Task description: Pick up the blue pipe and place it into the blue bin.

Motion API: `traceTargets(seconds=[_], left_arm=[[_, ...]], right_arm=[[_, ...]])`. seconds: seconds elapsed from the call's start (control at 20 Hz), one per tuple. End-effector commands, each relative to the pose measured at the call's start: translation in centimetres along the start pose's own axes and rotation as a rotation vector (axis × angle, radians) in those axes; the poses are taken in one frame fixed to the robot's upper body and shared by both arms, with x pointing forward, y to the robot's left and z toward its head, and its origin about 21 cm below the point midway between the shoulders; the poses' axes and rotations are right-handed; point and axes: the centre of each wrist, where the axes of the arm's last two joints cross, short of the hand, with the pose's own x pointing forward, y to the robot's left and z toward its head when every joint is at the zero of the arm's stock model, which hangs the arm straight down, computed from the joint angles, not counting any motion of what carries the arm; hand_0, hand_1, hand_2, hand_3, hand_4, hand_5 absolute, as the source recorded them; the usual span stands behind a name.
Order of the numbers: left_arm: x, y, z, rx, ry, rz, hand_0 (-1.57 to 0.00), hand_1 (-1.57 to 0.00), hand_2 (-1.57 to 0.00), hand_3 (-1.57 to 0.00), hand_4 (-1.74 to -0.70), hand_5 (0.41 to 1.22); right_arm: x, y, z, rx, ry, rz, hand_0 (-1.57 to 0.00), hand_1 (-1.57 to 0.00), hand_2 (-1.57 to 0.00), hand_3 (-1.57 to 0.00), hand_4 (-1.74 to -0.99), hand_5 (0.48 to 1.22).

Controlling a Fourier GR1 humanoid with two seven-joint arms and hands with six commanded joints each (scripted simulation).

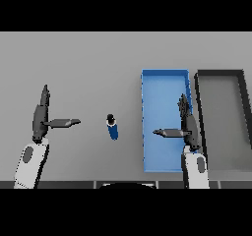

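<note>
A blue pipe (112,127) lies untouched on the grey table (98,63), between two hovering spread-fingered hands: left hand (41,117), and right hand (187,126) above the blue bin (162,80).

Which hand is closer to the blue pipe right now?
Left, narrowly. The left hand is on the pipe's left, thumb pointing at the blue pipe. The right hand hangs over the blue bin, on the pipe's right.

table (74,63): grey, smooth, dull
blue pipe (113,130): smooth, a little shiny, black cap
blue bin (162,90): smooth, dull, like plastic
</note>
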Motion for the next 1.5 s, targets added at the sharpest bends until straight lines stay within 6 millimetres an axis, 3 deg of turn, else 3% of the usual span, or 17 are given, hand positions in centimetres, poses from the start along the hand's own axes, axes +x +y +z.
traceTargets(seconds=[0.0, 0.25, 0.3, 0.45, 0.8, 0.9, 1.1, 1.35, 1.45], left_arm=[[0.0, -0.1, -0.1, 0.0, -0.004, 0.001, 0.0, 0.0, 0.0, 0.0, -0.97, 0.593], [0.2, -1.1, -0.8, -0.004, -0.005, 0.005, 0.0, 0.0, 0.0, 0.0, -0.97, 0.593], [-0.6, 0.2, 0.0, -0.113, -0.039, -0.068, 0.0, 0.0, 0.0, 0.0, -0.97, 0.593], [-1.2, 2.8, 0.2, -0.248, -0.065, -0.157, 0.0, 0.0, 0.0, 0.0, -0.96, 0.59], [-0.5, 3.3, 1.6, -0.438, -0.103, -0.152, 0.0, 0.0, 0.0, 0.0, -0.99, 0.573], [0.0, 2.8, 2.5, -0.532, -0.089, -0.173, 0.0, 0.0, 0.0, 0.0, -1.03, 0.549], [-0.2, -0.7, 3.9, -0.69, -0.034, -0.163, 0.0, 0.0, 0.0, 0.0, -1.11, 0.497], [-0.5, -4.8, 4.7, -0.779, -0.019, -0.182, 0.0, 0.0, 0.0, 0.0, -1.14, 0.45], [-1.1, -5.6, 4.9, -0.794, -0.03, -0.166, 0.0, 0.0, 0.0, 0.0, -1.15, 0.451]], right_arm=[[0.0, -0.1, -0.1, -0.002, 0.002, 0.0, 0.0, 0.0, 0.0, 0.0, -1.205, 0.629], [0.1, -0.6, -0.8, 0.002, 0.008, 0.002, 0.0, 0.0, 0.0, 0.0, -1.205, 0.629], [0.5, -2.2, 0.2, 0.037, -0.08, 0.144, 0.0, 0.0, 0.0, 0.0, -1.205, 0.629], [1.3, -2.6, 1.4, 0.091, -0.142, 0.293, 0.0, 0.0, 0.0, 0.0, -1.197, 0.626], [1.8, -2.8, 1.9, 0.106, -0.135, 0.326, 0.0, 0.0, 0.0, 0.0, -1.181, 0.619], [1.4, -3.0, 1.8, 0.108, -0.125, 0.323, 0.0, 0.0, 0.0, 0.0, -1.179, 0.616], [1.3, -2.7, 1.7, 0.108, -0.114, 0.331, 0.0, 0.0, 0.0, 0.0, -1.164, 0.617], [1.8, -2.7, 1.7, 0.108, -0.117, 0.306, 0.0, 0.0, 0.0, 0.0, -1.197, 0.615], [1.5, -2.4, 2.0, 0.11, -0.119, 0.305, 0.0, 0.0, 0.0, 0.0, -1.213, 0.625]])
